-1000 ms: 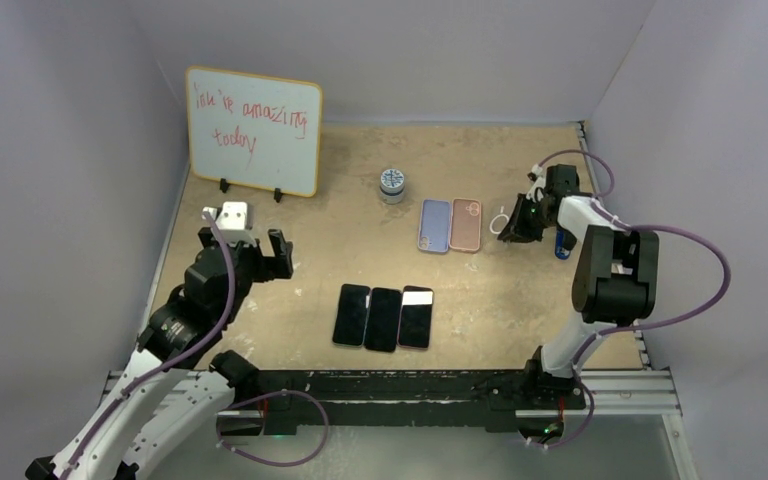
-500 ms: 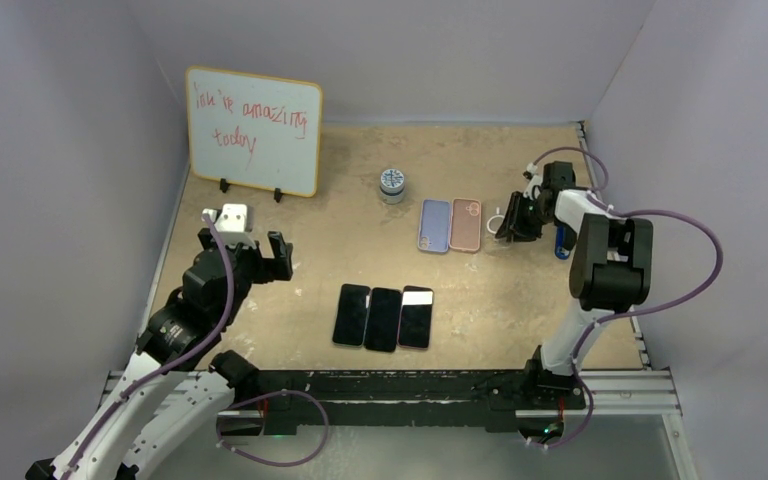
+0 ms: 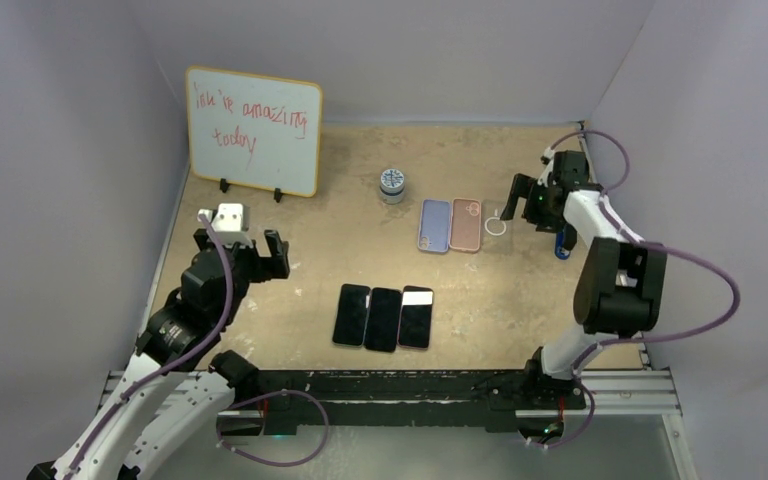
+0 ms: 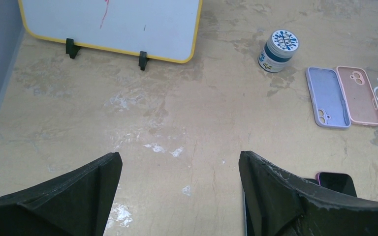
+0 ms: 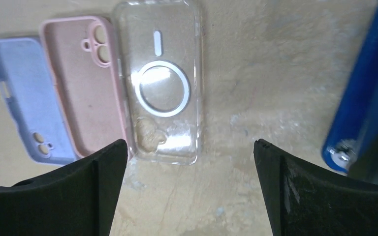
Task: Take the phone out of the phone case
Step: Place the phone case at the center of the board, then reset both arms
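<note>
Three dark phones (image 3: 383, 318) lie side by side in the middle of the table, none in a case. Further back lie three empty cases in a row: purple (image 3: 434, 225), pink (image 3: 466, 224) and clear (image 3: 497, 222) with a white ring. In the right wrist view the clear case (image 5: 162, 83) lies flat beside the pink case (image 5: 86, 83), just beyond my right gripper (image 5: 190, 187), which is open and empty. My right gripper (image 3: 520, 198) hovers right of the clear case. My left gripper (image 4: 179, 196) is open over bare table at the left, with one phone's corner (image 4: 337, 182) by its right finger.
A whiteboard (image 3: 253, 130) stands at the back left. A small round jar (image 3: 392, 184) sits behind the cases. A blue object (image 5: 369, 83) lies right of my right gripper near the table's right edge. Walls close in on the left, back and right.
My right gripper has opened and let go of the clear case, which now lies flat beside the pink one. It has drawn back and to the right. The left arm barely moved.
</note>
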Controlling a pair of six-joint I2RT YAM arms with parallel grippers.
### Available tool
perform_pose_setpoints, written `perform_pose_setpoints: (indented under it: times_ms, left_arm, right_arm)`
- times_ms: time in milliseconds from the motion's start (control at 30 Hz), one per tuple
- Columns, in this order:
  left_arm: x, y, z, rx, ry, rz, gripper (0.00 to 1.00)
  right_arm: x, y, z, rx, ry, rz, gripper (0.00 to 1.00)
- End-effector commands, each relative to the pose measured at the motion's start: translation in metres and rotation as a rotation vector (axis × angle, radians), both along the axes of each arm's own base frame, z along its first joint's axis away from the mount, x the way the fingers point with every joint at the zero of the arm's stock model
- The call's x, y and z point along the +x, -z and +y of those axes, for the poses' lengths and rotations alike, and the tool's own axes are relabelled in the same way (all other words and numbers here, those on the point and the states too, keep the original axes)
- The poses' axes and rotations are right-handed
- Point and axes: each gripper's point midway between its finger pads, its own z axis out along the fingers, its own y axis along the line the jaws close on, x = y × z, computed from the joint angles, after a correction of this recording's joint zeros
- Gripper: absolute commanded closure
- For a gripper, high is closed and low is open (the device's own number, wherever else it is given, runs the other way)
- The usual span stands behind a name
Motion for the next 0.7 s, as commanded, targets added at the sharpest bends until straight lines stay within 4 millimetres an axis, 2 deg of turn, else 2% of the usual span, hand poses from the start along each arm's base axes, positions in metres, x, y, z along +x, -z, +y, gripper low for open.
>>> perform_pose_setpoints:
  times_ms: [0, 233, 333, 433, 533, 667]
  left_arm:
    - [0.003, -0.010, 0.013, 0.002, -0.065, -0.042, 0.07]
    - [-0.003, -0.030, 0.039, -0.018, -0.185, -0.127, 0.07]
    - [-0.007, -0.048, 0.046, -0.021, -0.206, -0.161, 0.06]
    - [-0.012, -0.067, 0.055, -0.023, -0.234, -0.195, 0.06]
    - [-0.019, -0.086, 0.060, -0.038, -0.239, -0.240, 0.06]
    - [-0.028, -0.105, 0.067, -0.070, -0.247, -0.303, 0.05]
  right_arm:
    - [-0.006, -0.068, -0.009, -0.056, 0.087, -0.170, 0.01]
    - [-0.048, -0.170, -0.012, -0.087, 0.175, -0.476, 0.01]
    - [-0.076, -0.215, -0.014, -0.109, 0.210, -0.626, 0.01]
    - [-0.114, -0.261, -0.013, -0.129, 0.227, -0.804, 0.01]
    - [-0.150, -0.293, -0.017, -0.200, 0.230, -0.956, 0.01]
    - [-0.191, -0.314, -0.023, -0.268, 0.269, -1.095, 0.01]
